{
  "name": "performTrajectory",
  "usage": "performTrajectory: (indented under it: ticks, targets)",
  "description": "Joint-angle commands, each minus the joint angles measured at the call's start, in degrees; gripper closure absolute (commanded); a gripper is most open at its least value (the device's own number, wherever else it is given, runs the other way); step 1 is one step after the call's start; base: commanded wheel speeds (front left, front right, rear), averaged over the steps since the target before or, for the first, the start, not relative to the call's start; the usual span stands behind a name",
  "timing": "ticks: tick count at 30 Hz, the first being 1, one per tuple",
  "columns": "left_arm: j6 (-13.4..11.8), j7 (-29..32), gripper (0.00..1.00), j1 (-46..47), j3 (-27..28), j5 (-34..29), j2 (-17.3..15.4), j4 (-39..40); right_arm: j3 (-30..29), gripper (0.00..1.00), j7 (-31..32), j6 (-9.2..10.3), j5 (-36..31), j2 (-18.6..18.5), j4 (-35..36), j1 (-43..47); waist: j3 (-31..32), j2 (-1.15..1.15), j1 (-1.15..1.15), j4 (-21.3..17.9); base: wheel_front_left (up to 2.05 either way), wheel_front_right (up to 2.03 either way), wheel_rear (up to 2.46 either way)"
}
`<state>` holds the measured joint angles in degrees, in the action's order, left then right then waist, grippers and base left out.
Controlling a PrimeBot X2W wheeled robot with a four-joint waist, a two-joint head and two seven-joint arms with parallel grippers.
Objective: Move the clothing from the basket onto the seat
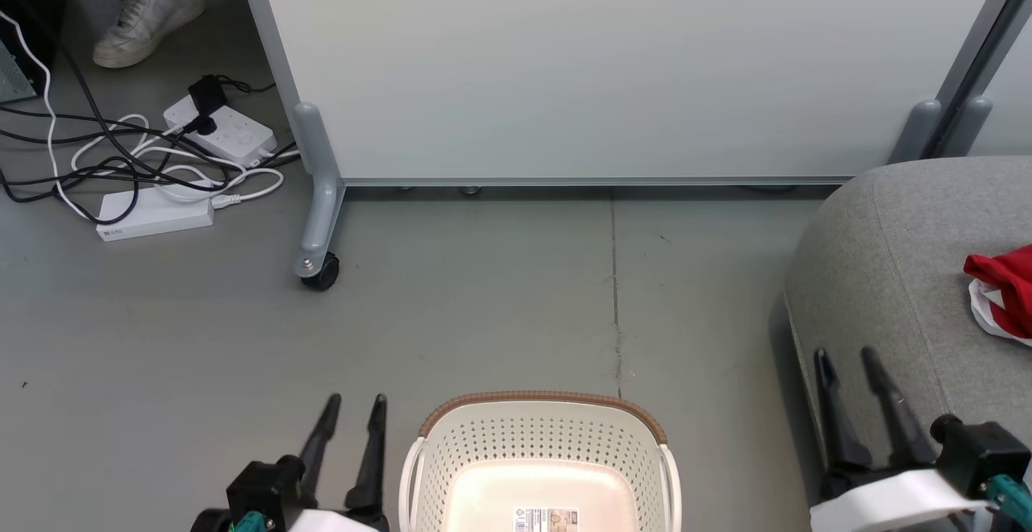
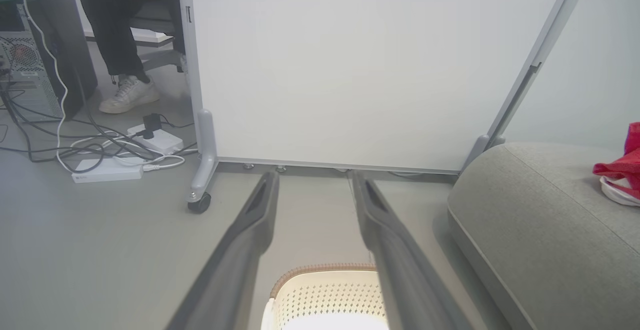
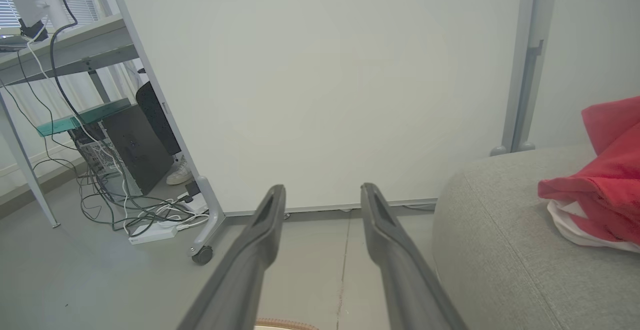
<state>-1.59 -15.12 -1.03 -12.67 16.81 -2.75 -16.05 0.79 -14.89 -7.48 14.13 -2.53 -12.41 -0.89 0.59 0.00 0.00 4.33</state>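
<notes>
Since cream-white perforated basket (image 1: 540, 435) looks empty, red-white clothing (image 1: 1004, 294) on grey fabric seat (image 1: 879, 274), right edge: left hand (image 1: 357, 400), right hand (image 1: 845, 352) apart; recheck basket floor.

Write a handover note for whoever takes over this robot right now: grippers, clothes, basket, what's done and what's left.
Grippers: the left gripper is open and holds nothing, beside the basket; the right gripper is open and holds nothing, by the seat.
Things: the clothing lies bundled on the seat.
Done: the basket floor that shows is bare.
Left: probably nothing; check the basket's near end, which is cut off in the head view.
</notes>
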Motion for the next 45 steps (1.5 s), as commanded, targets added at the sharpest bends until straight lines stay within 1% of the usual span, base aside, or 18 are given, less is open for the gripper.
performTrajectory:
  ticks: [1,4,19,20,33,45]
  targets:
    - [0.02,0.03,1.00,-0.14,-0.02,0.11,0.02,-0.27,-0.03,1.00,0.04,0.00,0.10,0.11,-0.25,0.26,0.00,0.00,0.00,0.00,0.00,0.00,0.00]
    - [0.08,0.24,1.00,-0.93,0.01,0.92,0.04,-1.28,-0.11,1.00,0.37,0.00,0.92,0.49,-1.57,1.12,-0.01,0.00,0.00,-0.04,0.00,0.00,0.00]
    - [1.65,3.99,1.00,1.00,2.69,16.43,-0.52,-0.45,-2.04,1.00,4.56,0.00,16.39,0.30,-0.79,0.43,-0.08,0.00,0.00,-0.56,0.00,0.00,0.00]
    - [1.65,3.99,1.00,1.00,2.69,16.43,-0.52,-0.45,-2.04,1.00,4.56,0.00,16.39,0.30,-0.79,0.43,-0.08,0.00,0.00,-0.56,0.00,0.00,0.00]
    - [3.01,6.76,1.00,2.57,4.70,27.75,-0.89,-0.12,-3.47,1.00,7.62,-0.01,27.75,0.13,-0.21,-0.13,-0.14,0.00,0.00,-1.01,0.00,0.00,0.00]
    - [4.11,9.08,1.00,3.76,6.35,36.78,-1.17,0.16,-4.61,1.00,10.12,-0.01,36.85,0.00,0.22,-0.52,-0.19,0.00,0.00,-1.42,0.00,0.00,0.00]
